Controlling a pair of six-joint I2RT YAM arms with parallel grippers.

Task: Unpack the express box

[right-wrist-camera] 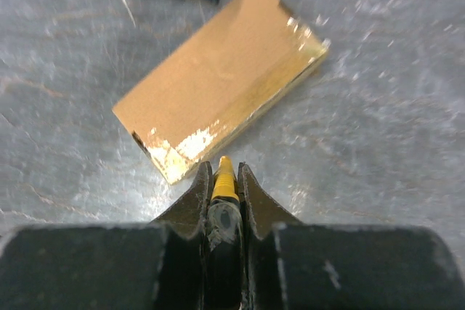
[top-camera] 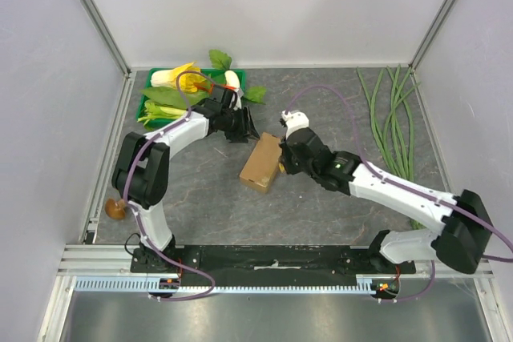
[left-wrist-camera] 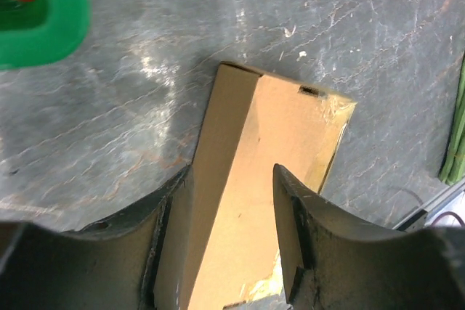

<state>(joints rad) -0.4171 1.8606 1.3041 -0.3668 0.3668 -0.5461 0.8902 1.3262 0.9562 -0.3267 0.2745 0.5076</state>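
A green tray (top-camera: pixel 145 104) of vegetables sits upper left; long green beans (top-camera: pixel 390 118) lie upper right; perhaps an onion (top-camera: pixel 115 209) lower left.

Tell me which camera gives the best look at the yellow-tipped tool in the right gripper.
The right wrist view: the yellow-tipped tool is in the foreground, clamped between the right gripper fingers and pointing at the express box. The top view hides all but the tool's tip behind the arm. The left wrist view shows the box, not the tool.

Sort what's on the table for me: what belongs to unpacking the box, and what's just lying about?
Job:
- express box, still closed
- yellow-tipped tool in the right gripper
- left gripper, close to the box

Lying about:
- green vegetable tray
- long green beans
- small brown item
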